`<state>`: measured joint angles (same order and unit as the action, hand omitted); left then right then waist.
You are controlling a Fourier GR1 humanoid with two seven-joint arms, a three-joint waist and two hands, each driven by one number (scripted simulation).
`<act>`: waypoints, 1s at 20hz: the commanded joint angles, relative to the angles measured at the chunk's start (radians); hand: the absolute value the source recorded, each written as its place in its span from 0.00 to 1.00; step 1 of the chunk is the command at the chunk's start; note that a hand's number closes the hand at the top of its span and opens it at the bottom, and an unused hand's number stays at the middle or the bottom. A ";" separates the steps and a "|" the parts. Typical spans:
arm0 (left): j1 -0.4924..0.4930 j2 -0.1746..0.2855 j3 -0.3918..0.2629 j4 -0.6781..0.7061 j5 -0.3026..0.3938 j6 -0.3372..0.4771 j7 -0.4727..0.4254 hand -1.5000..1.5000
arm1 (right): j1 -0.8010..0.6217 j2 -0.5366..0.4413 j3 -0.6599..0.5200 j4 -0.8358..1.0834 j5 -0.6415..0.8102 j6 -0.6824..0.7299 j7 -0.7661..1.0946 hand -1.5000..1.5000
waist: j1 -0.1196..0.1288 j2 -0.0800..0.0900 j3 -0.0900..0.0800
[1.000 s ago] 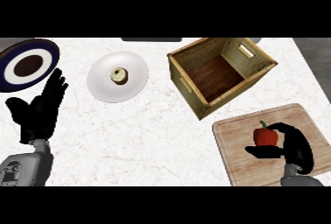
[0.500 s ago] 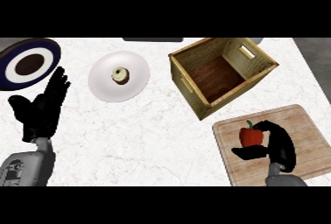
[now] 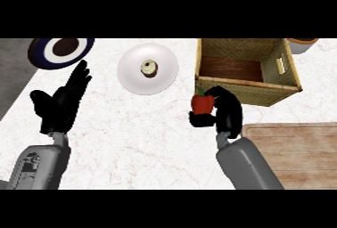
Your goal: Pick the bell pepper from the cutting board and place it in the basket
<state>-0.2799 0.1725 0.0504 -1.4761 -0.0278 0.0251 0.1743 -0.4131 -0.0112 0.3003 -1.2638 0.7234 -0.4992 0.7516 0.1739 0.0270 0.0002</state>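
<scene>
Your R hand (image 3: 223, 113) is clamped on the bell pepper (image 3: 201, 103), fingers and thumb curled round it from the right and below. The pepper's red, stem end up, held over the marble counter (image 3: 132, 133) just beside the basket (image 3: 245, 91), at the near-left corner and outside the rim, not in it. The cutting board (image 3: 302, 149) lies lower right, beside your R forearm. Your L hand (image 3: 63, 100) rests at the view's left, fingers straight and apart, pointing up. A white plate (image 3: 148, 82) sits btwn L hand and basket, and a dark-rimmed plate (image 3: 41, 50) is top left.
</scene>
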 commanded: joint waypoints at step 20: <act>-0.043 -0.005 0.015 0.071 -0.019 0.026 -0.005 0.50 | -0.882 0.011 0.073 0.455 0.212 -0.436 0.546 1.00 | -0.048 -0.015 -0.006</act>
<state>-0.3221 0.1625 0.0522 -1.4144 -0.0505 0.0485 0.1748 -1.1842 -0.0056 0.3974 -0.8876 0.8917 -0.8252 1.0920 0.1416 0.0135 -0.0059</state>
